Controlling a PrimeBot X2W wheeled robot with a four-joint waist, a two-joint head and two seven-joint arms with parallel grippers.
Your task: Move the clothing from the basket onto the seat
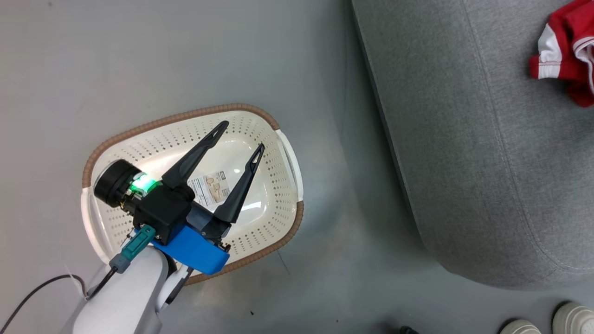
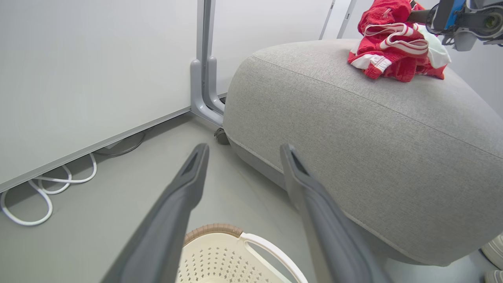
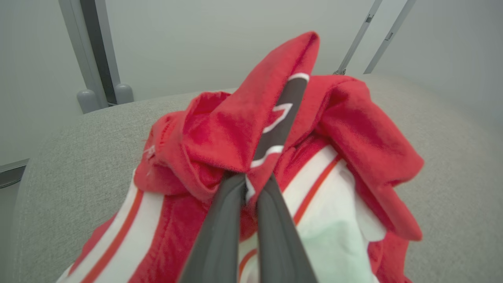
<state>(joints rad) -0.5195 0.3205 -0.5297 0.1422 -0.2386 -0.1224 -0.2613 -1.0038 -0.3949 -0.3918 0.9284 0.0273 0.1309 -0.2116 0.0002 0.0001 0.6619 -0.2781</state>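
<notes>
Clothing point(image 3: 220, 129) is bunching in my clamped right gripper point(image 3: 251, 179) above the seat point(image 3: 78, 157); my left gripper point(image 1: 242, 134) is gaping over the basket point(image 1: 185, 118).

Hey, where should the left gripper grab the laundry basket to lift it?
Probably the white side handle nearest the sofa, from above: it arches off the rim of the basket, apparently leaving a gap one of the fingers can slip through. The left gripper hovers open over the basket.

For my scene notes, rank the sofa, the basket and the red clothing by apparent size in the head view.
1. sofa
2. basket
3. red clothing, though the picture's edge cuts it off
</notes>
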